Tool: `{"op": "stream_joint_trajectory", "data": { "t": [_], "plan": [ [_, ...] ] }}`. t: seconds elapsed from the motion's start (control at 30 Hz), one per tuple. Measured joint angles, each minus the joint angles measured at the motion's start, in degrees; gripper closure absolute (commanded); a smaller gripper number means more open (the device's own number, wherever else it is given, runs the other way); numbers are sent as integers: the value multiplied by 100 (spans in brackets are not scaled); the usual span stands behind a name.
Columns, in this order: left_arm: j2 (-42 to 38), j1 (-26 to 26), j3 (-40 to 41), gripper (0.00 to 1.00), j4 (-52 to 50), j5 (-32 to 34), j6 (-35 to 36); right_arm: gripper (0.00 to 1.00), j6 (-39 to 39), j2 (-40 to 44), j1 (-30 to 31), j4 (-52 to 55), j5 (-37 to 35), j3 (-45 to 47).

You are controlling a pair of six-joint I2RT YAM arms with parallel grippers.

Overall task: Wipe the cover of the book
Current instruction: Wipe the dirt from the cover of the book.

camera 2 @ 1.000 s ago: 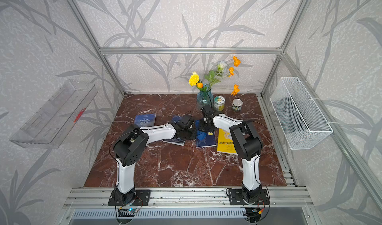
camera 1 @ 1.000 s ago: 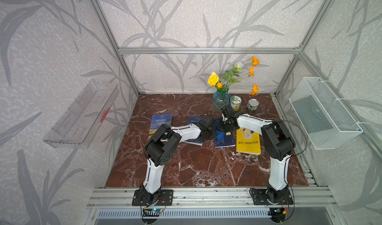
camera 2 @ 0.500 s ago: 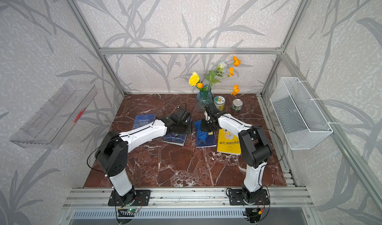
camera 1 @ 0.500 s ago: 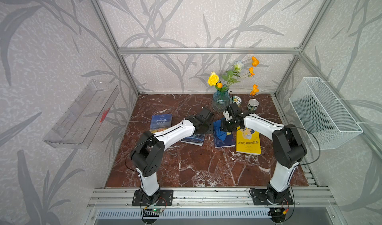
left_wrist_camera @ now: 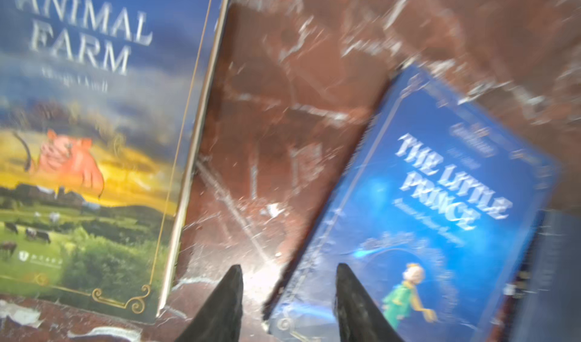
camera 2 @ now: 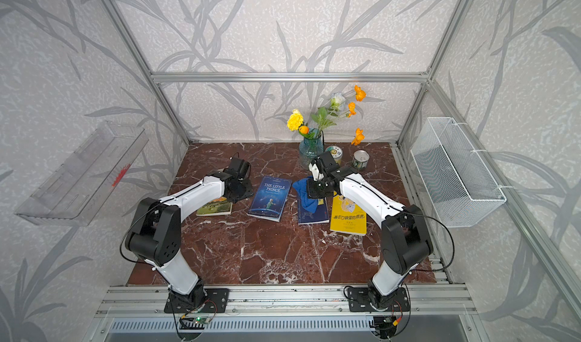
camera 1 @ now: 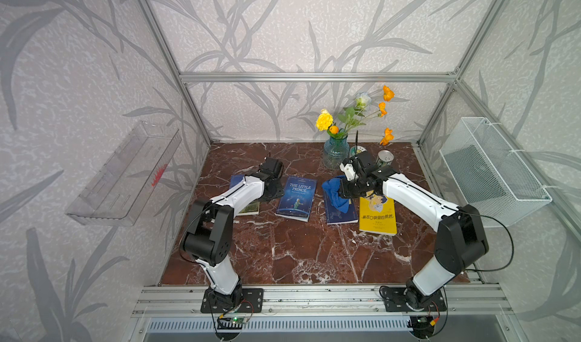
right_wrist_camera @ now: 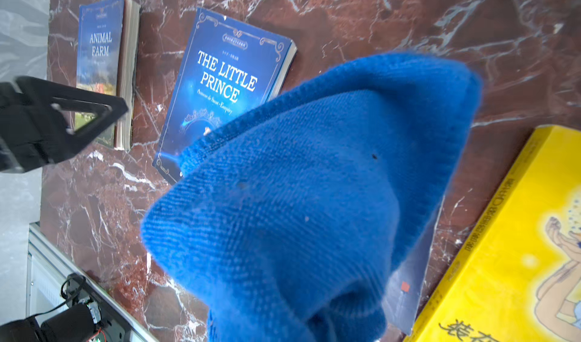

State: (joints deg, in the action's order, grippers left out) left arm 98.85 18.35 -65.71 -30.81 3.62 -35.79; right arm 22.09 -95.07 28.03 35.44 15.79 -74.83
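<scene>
Your right claw (camera 1: pixel 344 192) is clenched on the blue cloth (right_wrist_camera: pixel 314 199), which drapes onto the dark blue book (camera 1: pixel 341 216) near the middle of the worktop (camera 1: pixel 298 255), beside the yellow book (camera 1: pixel 377 214). Your left claw (left_wrist_camera: pixel 289 271) is released and empty above bare worktop.

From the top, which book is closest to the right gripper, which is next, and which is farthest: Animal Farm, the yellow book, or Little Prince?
From the right gripper, which holds the cloth, in a top view:
1. The yellow book, right beside it, on the right side.
2. Little Prince, in the middle of the table.
3. Animal Farm, far left, partly under the left arm.
</scene>
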Motion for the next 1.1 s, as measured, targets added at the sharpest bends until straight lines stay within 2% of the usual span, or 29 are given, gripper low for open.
{"op": "stream_joint_trajectory", "data": {
  "t": [0.23,0.47,0.6,0.8,0.9,1.1],
  "plan": [
    [74,-33,603,55,286,-116,-22,92,-81,-212,463,284,-17,-562],
    [74,-37,802,59,568,-282,74,92,105,-1147,1097,291,-186,-1453],
    [63,-42,894,61,745,-350,151,92,494,-1991,1189,256,-190,-1880],
    [-219,-42,1285,59,1102,-372,153,93,896,-3661,1172,516,-299,-3088],
    [-424,-42,1497,59,1191,-402,125,91,984,-3906,1163,686,-402,-3578],
    [-793,-42,1801,53,1473,-586,24,91,1078,-3853,1217,662,-581,-3449]
  ]
}}
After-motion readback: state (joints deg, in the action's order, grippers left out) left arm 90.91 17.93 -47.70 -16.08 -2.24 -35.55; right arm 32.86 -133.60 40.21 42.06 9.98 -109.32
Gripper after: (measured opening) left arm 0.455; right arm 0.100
